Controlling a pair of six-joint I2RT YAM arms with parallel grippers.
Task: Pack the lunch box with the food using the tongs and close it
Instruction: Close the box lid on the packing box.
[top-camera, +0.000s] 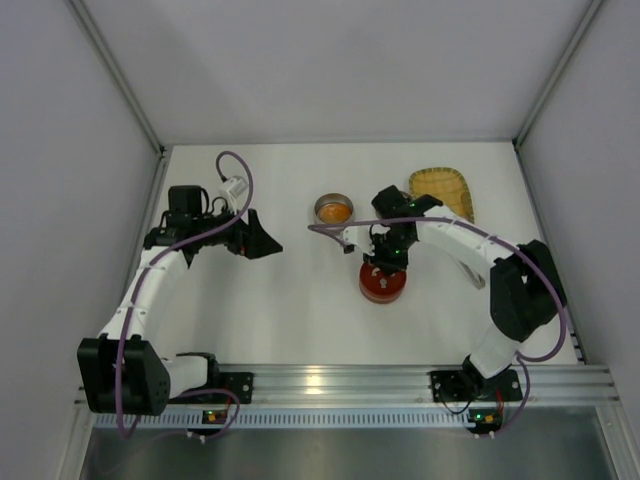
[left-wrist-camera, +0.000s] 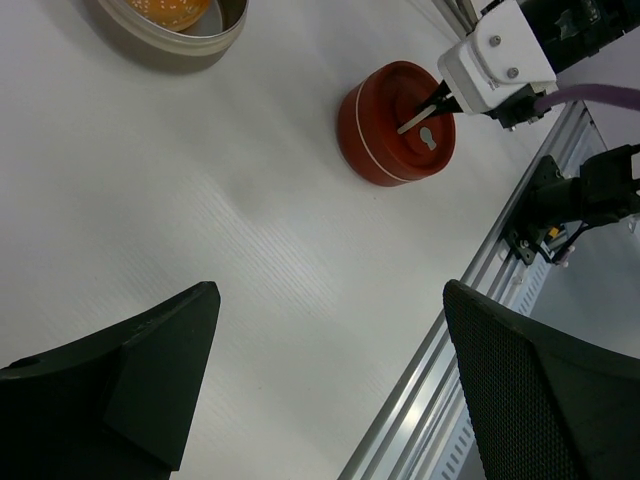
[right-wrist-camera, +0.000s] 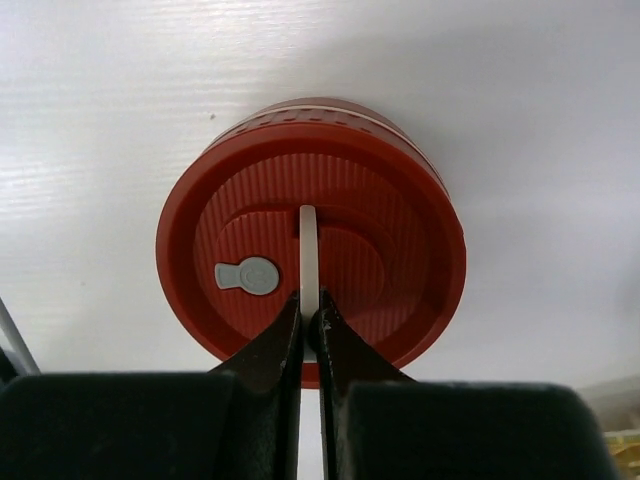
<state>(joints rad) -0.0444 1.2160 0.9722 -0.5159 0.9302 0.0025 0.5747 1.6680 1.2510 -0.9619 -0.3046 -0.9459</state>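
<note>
**Right fingers (right-wrist-camera: 280, 345) clenched on the white handle (right-wrist-camera: 309, 250) of the red container (right-wrist-camera: 400, 260); left fingers (left-wrist-camera: 150, 380) spread wide, nothing grasped.**

The container is set on the tabletop (top-camera: 300, 310), just apart from the round tin (top-camera: 317, 211) beyond it, in which the orange food piece (top-camera: 336, 211) is seen. The woven tray (top-camera: 442, 190) is placed at the back right, close to the tabletop edge and the back wall. A broad stretch of bare tabletop lies between the left fingers and the container. A narrower strip separates the container from the metal rail (top-camera: 340, 378) at the near edge.
</note>
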